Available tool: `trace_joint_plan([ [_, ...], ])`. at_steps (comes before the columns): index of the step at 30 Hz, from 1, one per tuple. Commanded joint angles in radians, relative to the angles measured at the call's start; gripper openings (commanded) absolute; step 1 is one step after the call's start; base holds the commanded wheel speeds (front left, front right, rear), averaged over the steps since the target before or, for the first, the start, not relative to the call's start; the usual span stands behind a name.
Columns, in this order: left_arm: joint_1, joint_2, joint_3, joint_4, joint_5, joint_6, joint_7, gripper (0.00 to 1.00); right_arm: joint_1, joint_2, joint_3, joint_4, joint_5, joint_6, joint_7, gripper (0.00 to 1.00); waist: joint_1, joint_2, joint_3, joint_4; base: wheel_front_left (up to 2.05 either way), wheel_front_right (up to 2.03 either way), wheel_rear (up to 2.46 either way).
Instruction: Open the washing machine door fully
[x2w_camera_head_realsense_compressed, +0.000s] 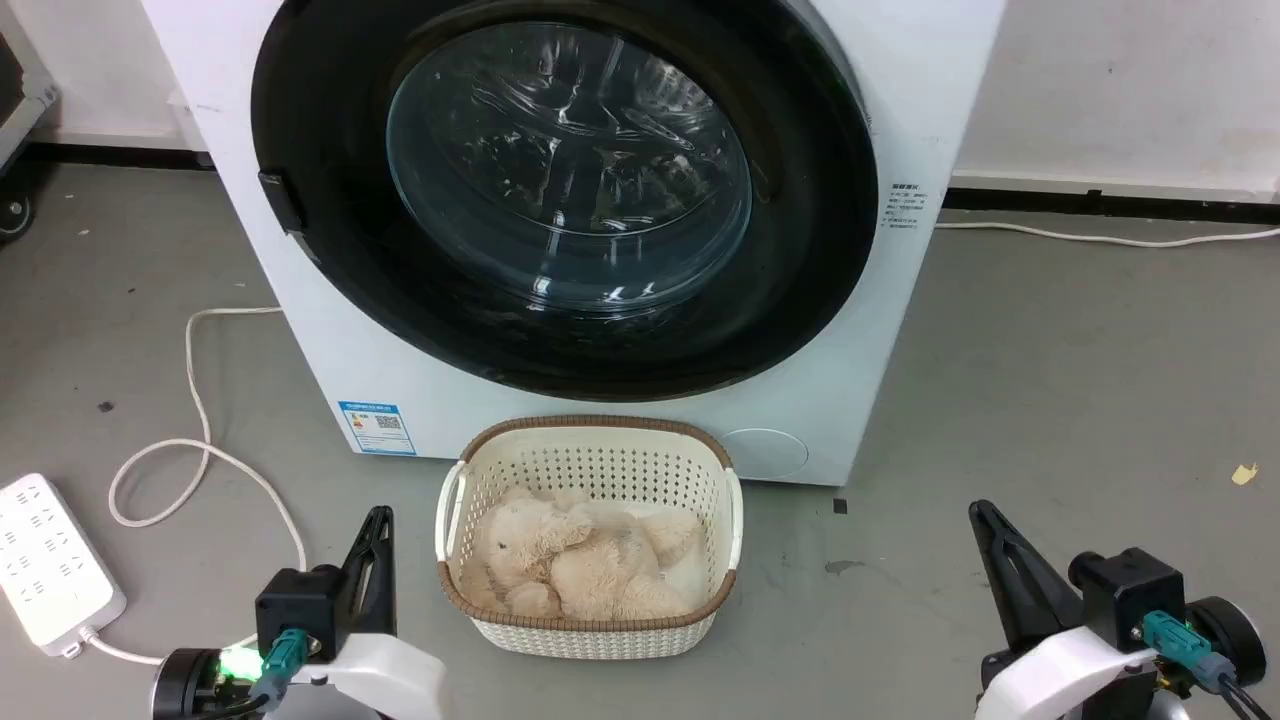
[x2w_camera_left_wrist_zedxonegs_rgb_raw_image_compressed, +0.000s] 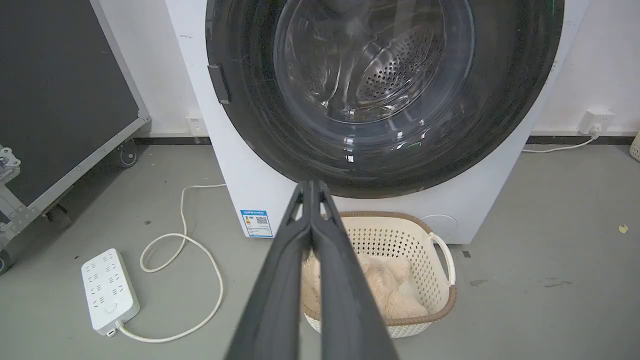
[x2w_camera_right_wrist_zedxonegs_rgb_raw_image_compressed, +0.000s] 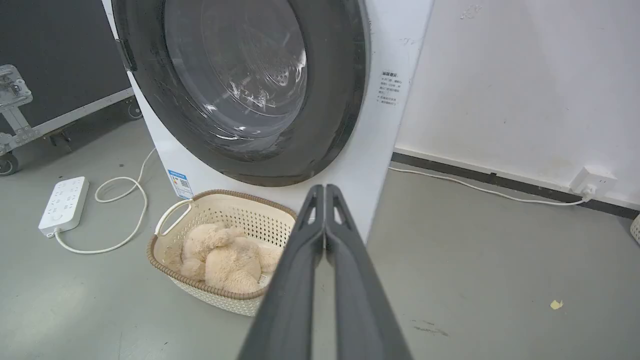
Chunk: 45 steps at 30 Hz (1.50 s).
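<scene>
Black and glossy, the washing machine door sits shut on the washing machine, ahead of and above the left tool and right tool, both pinched closed and empty. It looks rigid and slick, its glass fragile; best taken at the handle tab, up-left of the left tool.

Grey floor: washing machine, basket

We find the basket before the washing machine | plush toy in basket | power strip left, on floor
</scene>
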Motion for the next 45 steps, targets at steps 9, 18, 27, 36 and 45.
trace_joint_plan([
  [9,-0.015,0.001,0.000,0.001,0.003,-0.005,0.000,0.00,-0.011,0.000,0.000,0.002,-0.005,-0.001,0.001,0.00,0.0000,-0.0001,0.000,0.000,0.00,0.00,0.00],
  [18,-0.015,0.001,0.000,0.001,0.003,-0.005,0.000,0.00,-0.011,0.000,0.000,0.002,-0.005,-0.001,0.001,0.00,0.0000,-0.0001,0.000,0.000,0.00,0.00,0.00],
  [27,-0.015,0.001,0.000,0.001,0.003,-0.005,0.000,0.00,-0.011,0.000,0.000,0.002,-0.005,-0.001,0.001,0.00,0.0000,-0.0001,0.000,0.000,0.00,0.00,0.00],
  [36,0.001,0.000,-0.003,0.000,-0.001,0.002,-0.004,1.00,0.002,0.000,0.001,-0.001,0.004,0.000,-0.004,1.00,0.0000,-0.0001,0.000,0.000,0.00,0.00,0.00],
  [45,0.002,0.000,-0.017,-0.003,-0.004,0.009,-0.023,1.00,0.007,0.000,-0.009,-0.004,0.009,0.000,-0.023,1.00,0.0000,-0.0001,0.004,-0.001,0.00,0.00,0.00],
])
